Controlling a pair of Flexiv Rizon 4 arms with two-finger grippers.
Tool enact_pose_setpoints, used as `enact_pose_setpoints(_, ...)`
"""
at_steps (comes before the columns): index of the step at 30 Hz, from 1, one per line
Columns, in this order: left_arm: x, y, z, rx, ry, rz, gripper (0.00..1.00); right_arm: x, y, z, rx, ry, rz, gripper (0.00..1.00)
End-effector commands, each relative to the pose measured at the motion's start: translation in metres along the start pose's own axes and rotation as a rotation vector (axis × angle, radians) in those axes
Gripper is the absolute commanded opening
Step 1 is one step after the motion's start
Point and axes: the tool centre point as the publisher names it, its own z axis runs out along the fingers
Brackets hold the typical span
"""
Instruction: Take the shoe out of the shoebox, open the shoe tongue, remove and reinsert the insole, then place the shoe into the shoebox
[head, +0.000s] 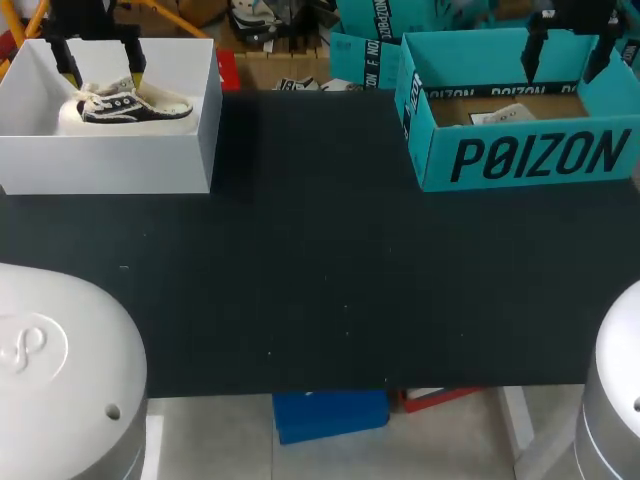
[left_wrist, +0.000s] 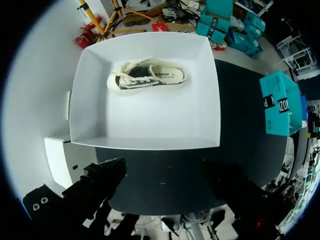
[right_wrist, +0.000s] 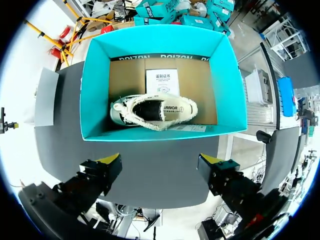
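Observation:
Two shoeboxes stand at the back of the black table. At the back left, the white shoebox (head: 110, 150) holds a cream and black sneaker (head: 130, 105) sitting upright near the far wall (left_wrist: 146, 76). My left gripper (head: 100, 65) hangs open above this box (left_wrist: 162, 175), holding nothing. The teal shoebox (head: 520, 155) at the back right holds a second cream and black sneaker (right_wrist: 152, 111) on its cardboard floor, next to a white paper card (right_wrist: 162, 82). Above it, my right gripper (head: 565, 55) is open and empty (right_wrist: 160, 162).
The black table top (head: 320, 270) stretches bare between and in front of the two boxes. My arms' grey bases sit at the near left corner (head: 60, 370) and near right corner (head: 620, 390).

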Motion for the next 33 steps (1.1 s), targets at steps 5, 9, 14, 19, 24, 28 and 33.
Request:
enact_pose_setpoints(5, 0.0, -0.009, -0.009, 0.021, -0.033, 0.207, 1.0, 0.0, 0.0, 0.0, 0.0, 0.0, 0.0, 1.0)
enact_pose_setpoints(9, -0.005, -0.021, -0.014, 0.029, -0.103, 0.36, 1.0, 0.0, 0.0, 0.0, 0.0, 0.0, 0.0, 1.0)
enact_pose_setpoints(14, -0.015, -0.034, -0.021, 0.064, -0.158, 0.688, 1.0, 0.0, 0.0, 0.0, 0.0, 0.0, 0.0, 1.0)
enact_pose_setpoints(19, -0.022, -0.049, -0.028, 0.122, -0.151, 1.037, 1.0, 0.0, 0.0, 0.0, 0.0, 0.0, 0.0, 1.0)
enact_pose_setpoints(24, -0.026, -0.065, -0.028, 0.05, -0.151, 1.324, 1.0, 0.0, 0.0, 0.0, 0.0, 0.0, 0.0, 1.0)
enact_pose_setpoints(28, -0.033, -0.074, -0.022, -0.013, -0.139, 1.502, 1.0, 0.0, 0.0, 0.0, 0.0, 0.0, 0.0, 1.0)
enact_pose_setpoints(33, -0.04, -0.085, -0.016, 0.019, -0.142, 1.481, 1.0, 0.0, 0.0, 0.0, 0.0, 0.0, 0.0, 1.0)
